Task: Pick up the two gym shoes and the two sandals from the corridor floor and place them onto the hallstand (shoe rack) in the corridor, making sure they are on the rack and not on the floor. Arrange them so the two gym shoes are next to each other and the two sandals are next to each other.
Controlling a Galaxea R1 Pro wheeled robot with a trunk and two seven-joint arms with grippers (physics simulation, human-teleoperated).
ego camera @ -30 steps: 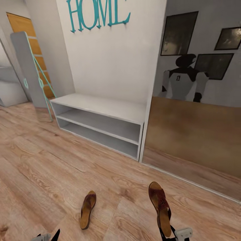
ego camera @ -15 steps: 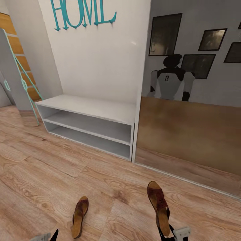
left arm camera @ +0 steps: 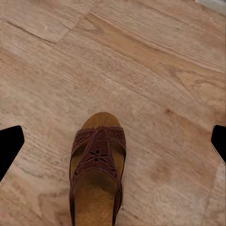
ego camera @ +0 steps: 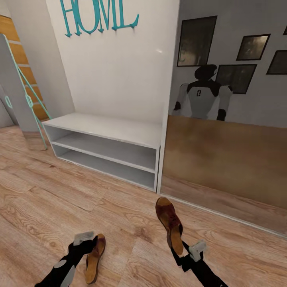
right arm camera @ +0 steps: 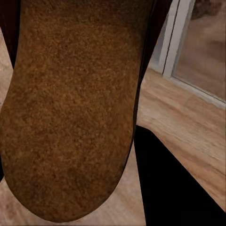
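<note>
A sandal is the thing in hand now. One sandal [ego camera: 170,225] is clamped at its heel end by the right gripper [ego camera: 180,255] and lifted off the corridor floor [ego camera: 48,199], toe pointing at the white bench [ego camera: 107,131]. Its sole [right arm camera: 70,108] shows close in the right wrist view. The left gripper [ego camera: 81,241] hovers wide apart over the second sandal [left arm camera: 96,174], which lies flat on the planks. Nothing stands on any shelf yet, so I judge the task is at its start; the gym shoes remain to be fetched.
</note>
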